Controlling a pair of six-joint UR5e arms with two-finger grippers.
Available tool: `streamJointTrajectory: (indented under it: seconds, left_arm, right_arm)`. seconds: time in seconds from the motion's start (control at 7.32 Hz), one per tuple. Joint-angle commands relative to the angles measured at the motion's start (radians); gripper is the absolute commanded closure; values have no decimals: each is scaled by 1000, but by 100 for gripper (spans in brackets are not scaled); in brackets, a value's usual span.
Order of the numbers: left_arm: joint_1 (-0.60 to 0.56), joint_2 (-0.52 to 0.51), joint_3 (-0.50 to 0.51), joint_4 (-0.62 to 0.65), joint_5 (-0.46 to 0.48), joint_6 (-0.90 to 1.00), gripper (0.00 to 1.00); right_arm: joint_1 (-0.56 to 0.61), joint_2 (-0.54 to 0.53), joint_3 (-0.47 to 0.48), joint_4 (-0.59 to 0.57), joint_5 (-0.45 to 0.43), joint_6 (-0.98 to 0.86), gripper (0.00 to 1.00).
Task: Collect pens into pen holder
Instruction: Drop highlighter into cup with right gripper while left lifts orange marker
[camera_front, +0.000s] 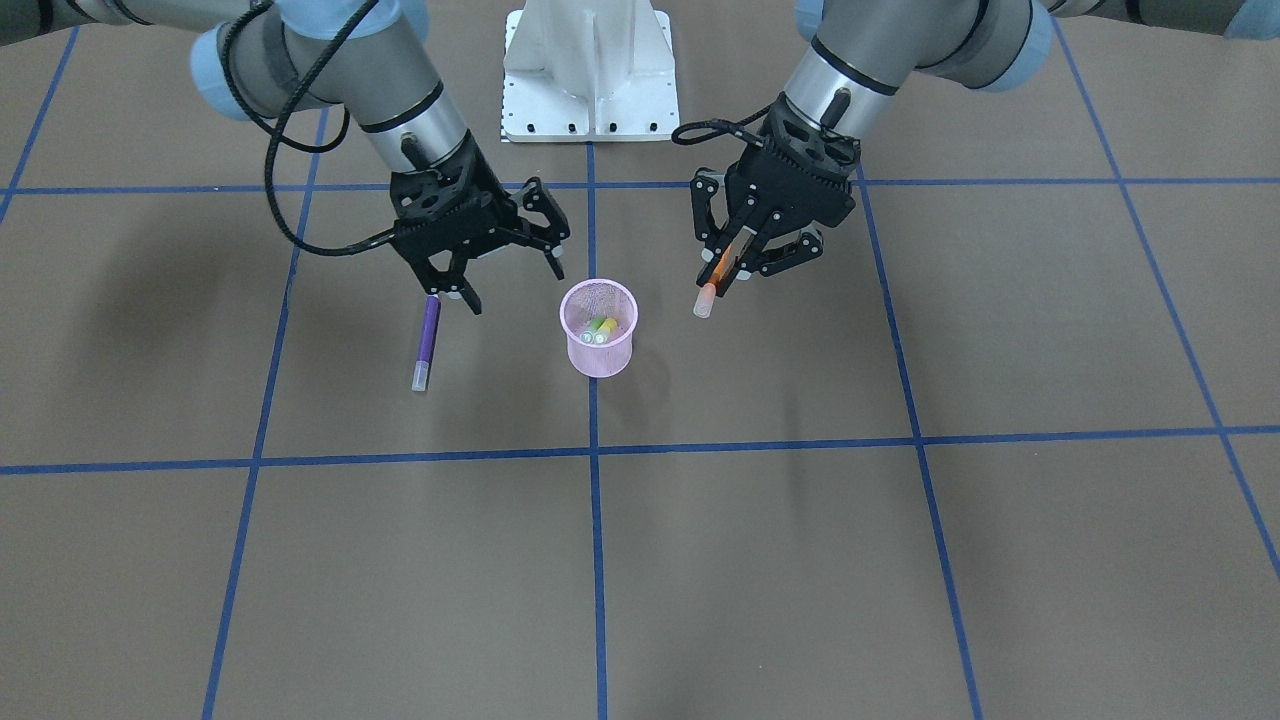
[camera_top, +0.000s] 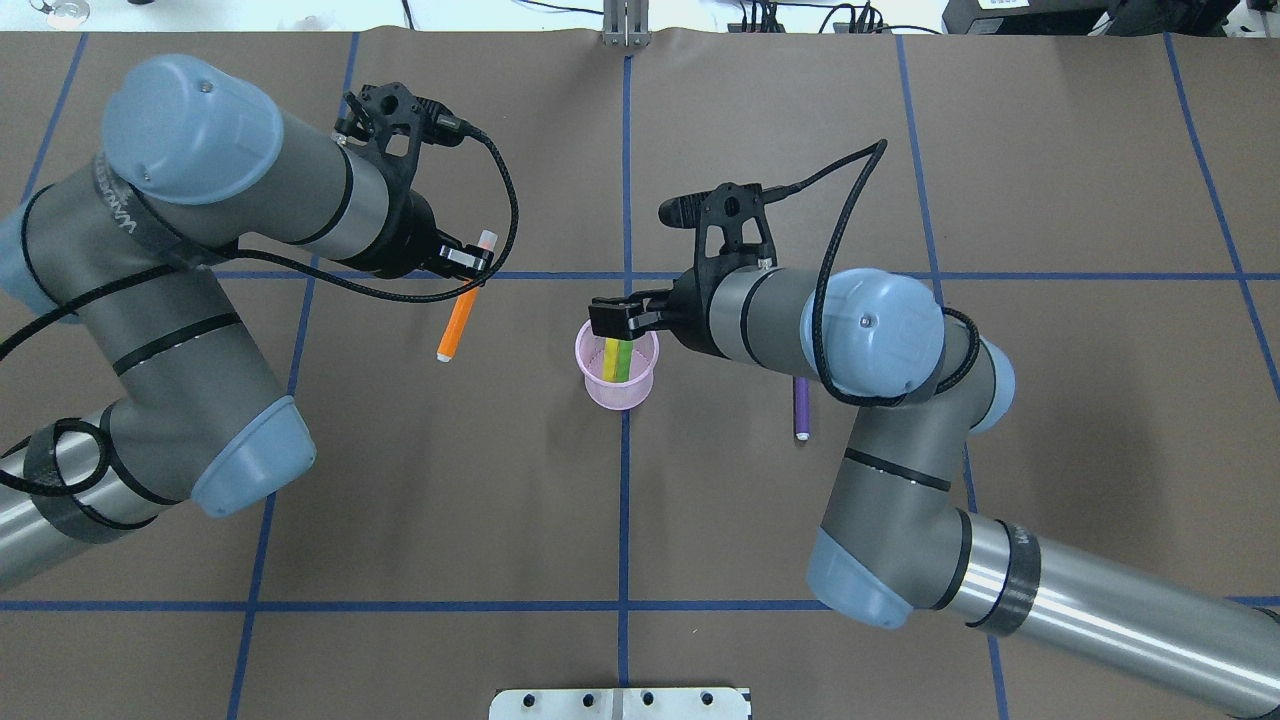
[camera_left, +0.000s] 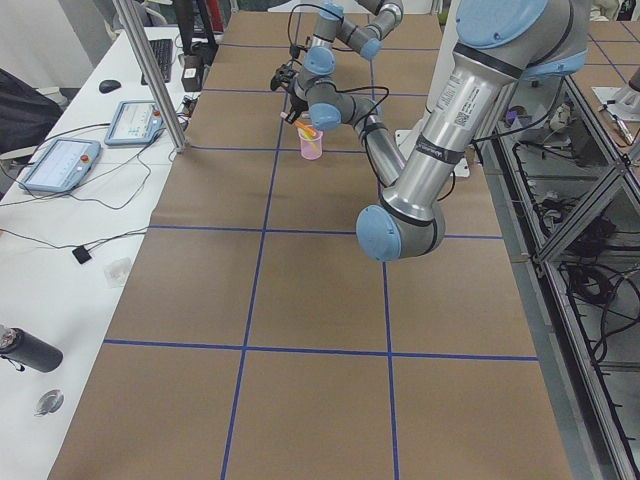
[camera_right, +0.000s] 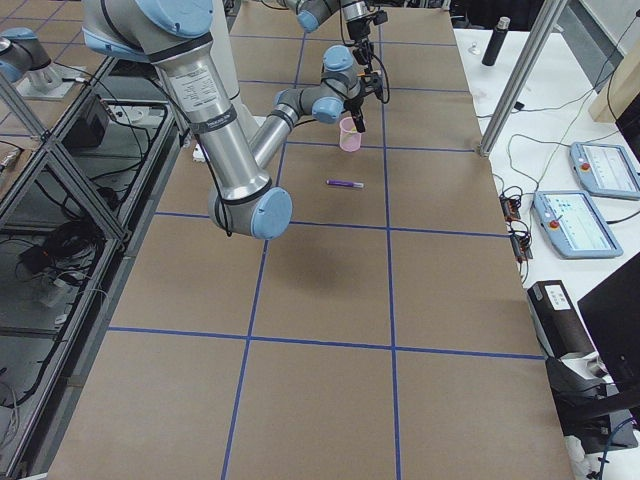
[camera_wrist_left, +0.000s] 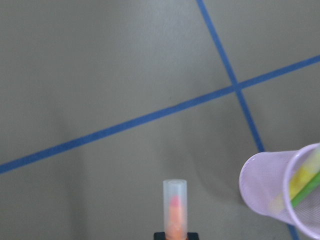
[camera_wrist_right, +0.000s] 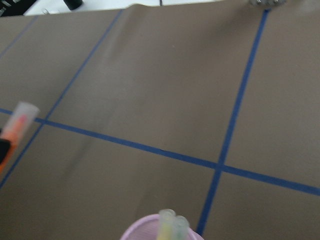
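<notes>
Round pink wire-mesh pen holder (camera_front: 600, 358) sits between the grippers, holding a green pen (camera_front: 592, 331) and a yellow pen (camera_front: 609, 327). The left gripper (camera_front: 735, 275) pinches the slim orange pen (camera_front: 722, 266), pale cap down. The right gripper (camera_front: 510, 281) is spread, and the purple pen (camera_front: 427, 342) lies flat just beside it.

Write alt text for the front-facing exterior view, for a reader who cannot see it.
The left gripper holds an orange pen beside a pink mesh pen holder that contains a yellow pen and a green pen. The right gripper hangs open on the holder's other side, with a purple pen lying flat near it.
</notes>
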Motion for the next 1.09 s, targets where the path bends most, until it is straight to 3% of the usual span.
streamJointTrajectory:
  seconds: [0.0, 0.14, 0.41, 0.55, 0.96]
  left_arm:
    - [27, 50, 58, -322, 148, -160, 100]
    - [40, 52, 131, -478, 162, -212, 100]
    - [168, 40, 311, -790, 389, -260, 100]
    - [220, 18, 362, -846, 459, -256, 100]
    - [250, 15, 388, -851, 469, -252, 100]
  right_arm:
    - [53, -25, 8, -169, 104, 12, 0]
    - [56, -34, -2, -197, 105, 79, 0]
    - [50, -37, -51, -230, 107, 103, 0]
    - [48, -35, -77, -225, 107, 101, 0]
    - [48, -34, -91, -224, 119, 98, 0]
